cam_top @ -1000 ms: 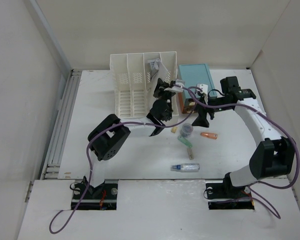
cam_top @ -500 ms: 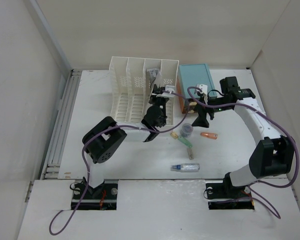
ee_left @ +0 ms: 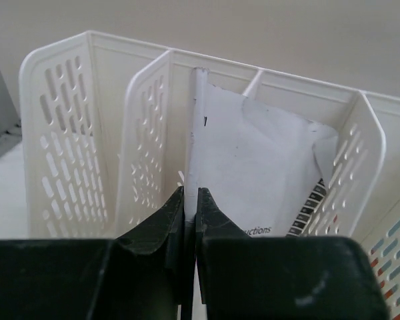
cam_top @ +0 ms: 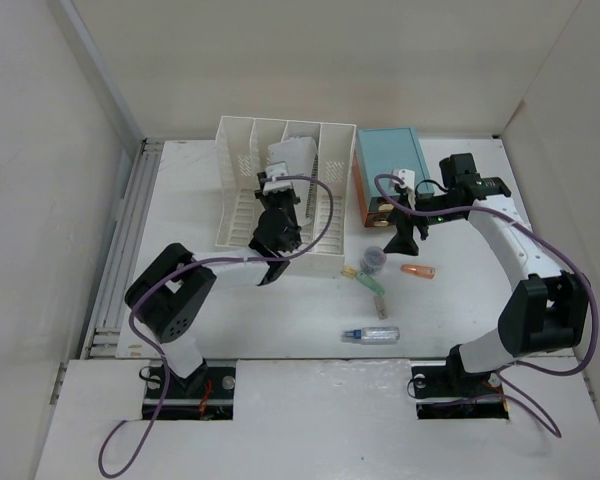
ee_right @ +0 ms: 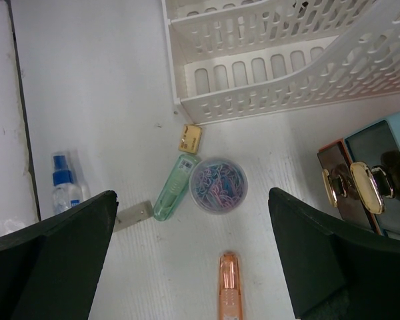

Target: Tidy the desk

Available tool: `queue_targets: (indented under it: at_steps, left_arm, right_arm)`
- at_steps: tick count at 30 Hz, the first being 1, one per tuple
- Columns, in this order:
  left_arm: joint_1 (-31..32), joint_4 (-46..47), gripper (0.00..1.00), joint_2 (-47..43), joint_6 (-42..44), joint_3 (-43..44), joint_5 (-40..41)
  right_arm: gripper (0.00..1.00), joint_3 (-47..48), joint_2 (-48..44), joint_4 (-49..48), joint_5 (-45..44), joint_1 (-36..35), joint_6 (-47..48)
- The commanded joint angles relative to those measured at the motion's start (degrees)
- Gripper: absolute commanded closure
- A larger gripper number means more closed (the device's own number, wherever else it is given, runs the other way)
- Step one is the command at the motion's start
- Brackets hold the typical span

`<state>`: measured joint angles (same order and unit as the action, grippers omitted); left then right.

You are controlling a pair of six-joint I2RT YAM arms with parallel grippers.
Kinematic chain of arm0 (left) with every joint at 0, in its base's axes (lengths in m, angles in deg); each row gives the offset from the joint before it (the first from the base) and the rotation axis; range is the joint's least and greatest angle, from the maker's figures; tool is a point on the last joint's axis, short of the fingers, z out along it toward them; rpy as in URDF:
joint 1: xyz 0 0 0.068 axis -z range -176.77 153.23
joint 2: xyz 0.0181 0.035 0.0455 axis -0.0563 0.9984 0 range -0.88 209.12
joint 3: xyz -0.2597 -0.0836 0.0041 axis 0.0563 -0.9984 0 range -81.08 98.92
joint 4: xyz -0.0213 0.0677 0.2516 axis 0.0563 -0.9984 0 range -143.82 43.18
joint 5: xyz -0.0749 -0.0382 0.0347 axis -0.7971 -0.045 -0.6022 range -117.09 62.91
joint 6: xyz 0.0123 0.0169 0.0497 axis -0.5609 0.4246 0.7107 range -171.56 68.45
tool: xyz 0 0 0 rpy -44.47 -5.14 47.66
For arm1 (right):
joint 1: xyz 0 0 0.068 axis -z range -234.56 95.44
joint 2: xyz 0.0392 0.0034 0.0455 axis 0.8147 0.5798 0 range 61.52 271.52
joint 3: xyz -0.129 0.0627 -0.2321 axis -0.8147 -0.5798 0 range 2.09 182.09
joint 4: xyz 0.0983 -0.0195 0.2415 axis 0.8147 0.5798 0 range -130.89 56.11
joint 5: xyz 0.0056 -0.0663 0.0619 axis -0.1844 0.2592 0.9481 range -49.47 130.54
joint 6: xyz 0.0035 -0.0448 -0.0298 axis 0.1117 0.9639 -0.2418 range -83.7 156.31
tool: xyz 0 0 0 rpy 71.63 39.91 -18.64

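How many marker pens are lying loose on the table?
2: a green marker beside the round tub of paper clips, and an orange marker lying apart from both. Others may be hidden.

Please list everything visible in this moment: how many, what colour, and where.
desk: 1, white, under everything
file rack: 1, white, slotted, far left of centre
paper sheet: 1, white with print, at the rack, exact compartment unclear
drawer box: 1, teal top, orange drawers, right of the rack
paper clip tub: 1, clear, mixed colours, in front of the box
green tube: 1, beside the tub
tan block: 1, near the rack's front
orange tube: 1, right of the tub
spray bottle: 1, clear, blue cap, nearest the arms
left gripper: black, shut on the sheet
right gripper: black, open above the small items
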<state>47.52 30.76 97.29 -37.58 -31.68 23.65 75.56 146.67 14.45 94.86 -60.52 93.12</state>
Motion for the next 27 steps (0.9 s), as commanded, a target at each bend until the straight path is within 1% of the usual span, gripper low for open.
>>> queue_targets:
  at_steps: [1, 2, 4, 10, 12, 13, 15, 17, 19, 20, 22, 24, 27]
  left_arm:
    - [-3.0, 24.3, 1.0, -5.3, -19.1, -2.6, 3.4]
    - [-3.5, 22.4, 1.0, -6.1, -21.0, -2.6, 3.4]
    - [-3.5, 21.3, 1.0, -6.7, -21.7, -3.1, 1.5]
    - [-3.5, 22.7, 1.0, -6.7, -18.3, -3.7, -1.3]
    - [-2.7, 25.8, 1.0, -5.4, -15.0, -3.7, -2.1]
    - [-1.7, 28.6, 1.0, -4.2, -10.5, -3.7, -2.1]
    - [-0.3, 30.7, 1.0, -2.9, -6.4, -3.7, -3.9]
    - [0.5, 31.9, 1.0, -1.6, -2.7, -3.1, -3.9]
    - [1.1, 32.5, 1.0, -1.6, -1.9, -3.1, -4.4]
    - [1.1, 32.5, 0.96, -1.0, -1.2, -3.1, -3.8]
    - [1.6, 31.9, 0.74, -1.0, -1.1, -3.1, -3.3]
    - [1.6, 30.1, 0.56, -1.7, -1.1, -3.1, -3.3]
    - [1.6, 26.8, 0.44, -2.3, -1.1, -3.1, -2.8]
  right_arm:
    - [0.0, 2.4, -0.1, 0.9, 2.6, 0.4, 1.4]
    - [0.0, 2.4, -0.1, 0.9, 2.6, 0.4, 1.4]
    - [0.0, 2.4, -0.1, 0.9, 2.6, 0.4, 1.4]
    - [0.0, 2.4, 0.5, 0.9, 2.1, 0.4, 1.9]
    - [0.0, 2.4, 0.5, 1.4, 2.1, 0.4, 1.9]
    - [0.0, 2.4, 0.5, 1.4, 2.1, 0.4, 1.9]
    - [0.0, 2.4, 0.5, 1.4, 2.1, 0.4, 1.9]
    - [0.0, 2.4, 0.5, 1.4, 2.1, 0.4, 1.9]
    - [0.0, 2.4, 0.5, 1.4, 2.1, 0.4, 2.4]
    - [0.0, 2.4, 0.5, 1.4, 2.1, 0.4, 2.4]
    - [0.0, 2.4, 0.5, 2.0, 2.1, 0.4, 2.4]
    - [0.0, 2.4, 0.5, 2.0, 2.1, 0.4, 2.4]
    - [0.0, 2.9, 1.0, 2.0, 2.1, 0.4, 2.9]
